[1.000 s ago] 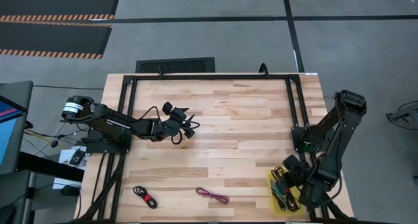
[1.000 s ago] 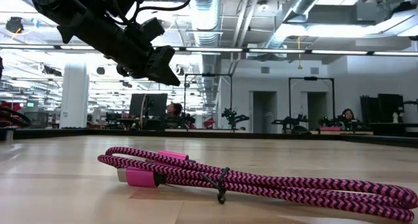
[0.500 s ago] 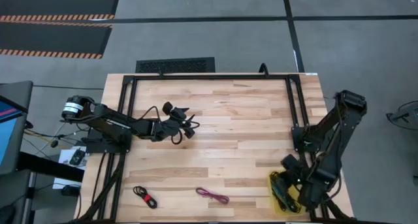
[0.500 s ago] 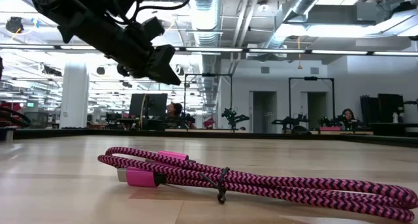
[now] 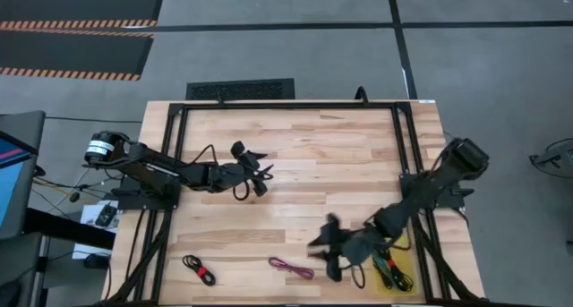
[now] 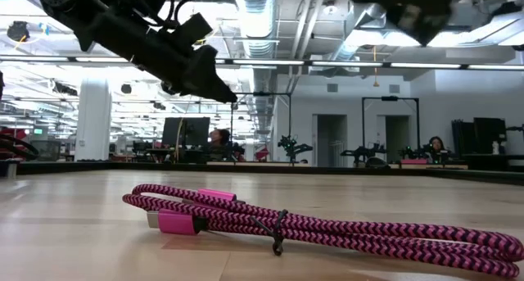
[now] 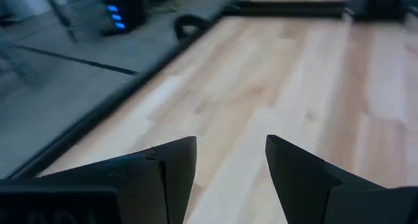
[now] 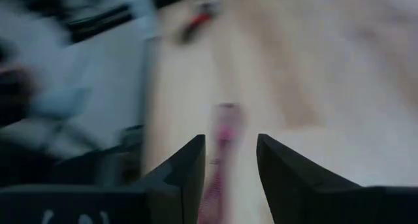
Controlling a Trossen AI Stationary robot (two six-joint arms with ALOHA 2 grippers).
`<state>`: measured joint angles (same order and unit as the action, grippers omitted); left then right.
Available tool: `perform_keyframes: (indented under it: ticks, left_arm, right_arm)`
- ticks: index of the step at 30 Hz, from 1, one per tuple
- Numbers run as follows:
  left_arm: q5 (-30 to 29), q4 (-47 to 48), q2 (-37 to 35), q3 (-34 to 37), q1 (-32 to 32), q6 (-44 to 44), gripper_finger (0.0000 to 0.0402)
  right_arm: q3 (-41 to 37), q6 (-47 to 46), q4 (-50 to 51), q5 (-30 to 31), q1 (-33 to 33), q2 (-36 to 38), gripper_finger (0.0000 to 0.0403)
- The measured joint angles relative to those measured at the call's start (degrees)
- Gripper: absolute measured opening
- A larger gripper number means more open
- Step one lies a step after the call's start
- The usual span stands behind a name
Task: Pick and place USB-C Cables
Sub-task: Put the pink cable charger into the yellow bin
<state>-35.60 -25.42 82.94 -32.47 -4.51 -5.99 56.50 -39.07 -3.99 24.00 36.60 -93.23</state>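
Observation:
A magenta cable (image 5: 292,268) lies loose on the wood near the table's front edge; it also fills the low view as the magenta cable (image 6: 327,228). A black-red cable (image 5: 200,269) lies to its left. My right gripper (image 5: 326,256) hovers just right of the magenta cable, open, and the cable (image 8: 222,129) shows ahead between its fingers. My left gripper (image 5: 257,175) hangs open over bare wood at mid-left, with nothing between its fingers (image 7: 176,165).
A translucent yellow tray (image 5: 400,277) with cables in it sits at the front right corner. A black frame (image 5: 286,106) runs along the table's far edge and down both sides. Bare wood lies between the two arms.
My right gripper has left its place above the yellow tray and swung fast toward the table's left, reaching out to just beside the magenta cable. My left gripper has edged slightly toward the right. No cable on the wood has moved.

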Motion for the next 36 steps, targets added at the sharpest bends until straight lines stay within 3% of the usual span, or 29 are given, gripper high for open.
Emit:
perform_keyframes:
  ticks: [2,4,8,11,15,19,26,31,36]
  left_arm:
    - [4.9,0.9,0.0,0.0,0.0,2.1,0.0176]
    - [13.4,2.3,0.0,0.0,0.0,4.6,0.0176]
    - [32.4,3.6,0.0,0.0,-0.5,6.4,0.0176]
    - [38.7,3.8,0.0,0.0,-2.1,8.0,0.0176]
    - [36.5,2.8,0.0,0.0,-3.9,10.0,0.0176]
    - [29.3,1.0,0.0,0.0,-4.1,9.8,0.0176]
    - [16.2,0.9,0.0,0.0,-4.0,9.0,0.0176]
    - [10.3,0.0,0.0,0.0,-3.5,8.9,0.0176]
    - [7.9,-0.8,0.0,0.0,-2.5,5.2,0.0176]
  right_arm:
    - [0.0,3.3,-6.2,-7.0,-1.8,-3.0,0.0172]
    - [0.0,4.5,-8.4,-11.5,-3.1,-5.6,0.0181]
    - [-0.1,4.6,-8.5,-14.8,-4.1,-10.6,0.0202]
    - [1.1,5.2,-8.5,-16.6,-4.0,-14.2,0.0215]
    - [2.5,6.9,-8.5,-21.4,-4.7,-17.3,0.0223]
    - [2.5,9.3,-7.8,-25.1,-6.2,-17.7,0.022]
    - [3.0,13.5,-7.7,-25.7,-8.4,-18.8,0.0209]
    - [9.4,19.3,-7.5,-26.8,-10.6,-22.7,0.0209]
    - [16.4,21.6,0.9,-30.7,-11.5,-27.5,0.0208]
